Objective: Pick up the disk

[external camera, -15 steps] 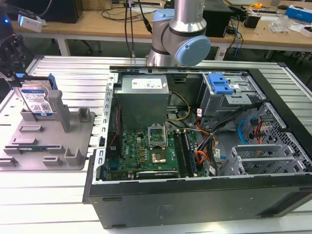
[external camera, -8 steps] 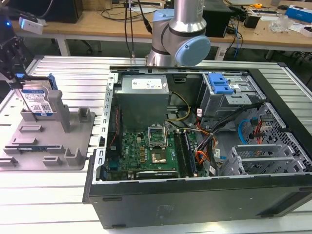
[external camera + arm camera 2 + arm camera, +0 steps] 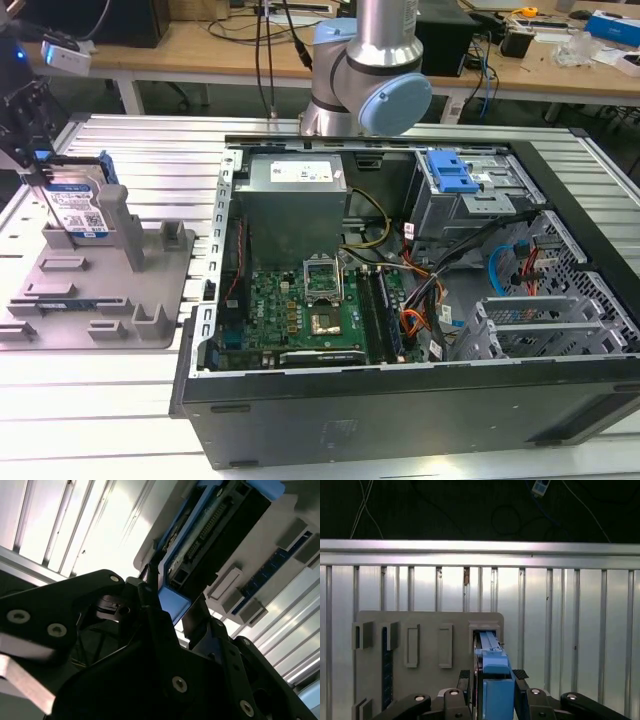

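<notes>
One disk (image 3: 75,208) is standing on edge in the grey tray (image 3: 165,300), at the left of the frame in the exterior view. My pincer (image 3: 492,676) is straddling it, though I cannot tell whether it is clamped. I am judging that a skewed lift is risking a jam against the posts (image 3: 118,215).

This looks like a robotics lab or electronics workshop: a robot arm (image 3: 365,60) stands at the back of a slotted aluminium table (image 3: 140,140). An open PC case (image 3: 400,410) lies on the table with its motherboard (image 3: 300,305) and wiring bare. Beside it a disk (image 3: 78,205) stands upright over a grey fixture (image 3: 100,310), and behind are wooden benches (image 3: 200,50) strewn with cables (image 3: 262,50) and small gear
</notes>
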{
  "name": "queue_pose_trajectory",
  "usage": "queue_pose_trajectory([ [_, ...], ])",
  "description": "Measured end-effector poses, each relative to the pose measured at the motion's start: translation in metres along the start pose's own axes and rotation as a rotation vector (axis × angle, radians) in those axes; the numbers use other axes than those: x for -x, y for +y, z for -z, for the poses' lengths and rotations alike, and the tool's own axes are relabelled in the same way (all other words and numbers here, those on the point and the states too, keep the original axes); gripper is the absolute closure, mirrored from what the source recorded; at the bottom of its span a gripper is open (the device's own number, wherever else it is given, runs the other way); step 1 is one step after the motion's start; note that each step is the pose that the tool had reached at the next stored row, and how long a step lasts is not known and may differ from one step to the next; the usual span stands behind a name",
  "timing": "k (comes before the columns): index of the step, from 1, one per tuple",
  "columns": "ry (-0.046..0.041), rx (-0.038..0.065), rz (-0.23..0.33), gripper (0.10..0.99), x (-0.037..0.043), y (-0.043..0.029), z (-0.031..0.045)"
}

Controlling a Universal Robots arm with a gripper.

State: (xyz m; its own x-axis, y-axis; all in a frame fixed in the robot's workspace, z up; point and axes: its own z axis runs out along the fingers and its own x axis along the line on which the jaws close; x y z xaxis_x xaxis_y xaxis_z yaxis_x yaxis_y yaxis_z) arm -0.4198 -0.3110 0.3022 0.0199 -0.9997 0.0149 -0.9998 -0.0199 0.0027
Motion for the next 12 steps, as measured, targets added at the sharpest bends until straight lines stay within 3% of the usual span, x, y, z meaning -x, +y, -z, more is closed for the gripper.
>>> queue_pose_trajectory([
  [12, 0.0000, 0.000, 0.006, 0.635, -0.0004, 0.0000, -0.0037],
])
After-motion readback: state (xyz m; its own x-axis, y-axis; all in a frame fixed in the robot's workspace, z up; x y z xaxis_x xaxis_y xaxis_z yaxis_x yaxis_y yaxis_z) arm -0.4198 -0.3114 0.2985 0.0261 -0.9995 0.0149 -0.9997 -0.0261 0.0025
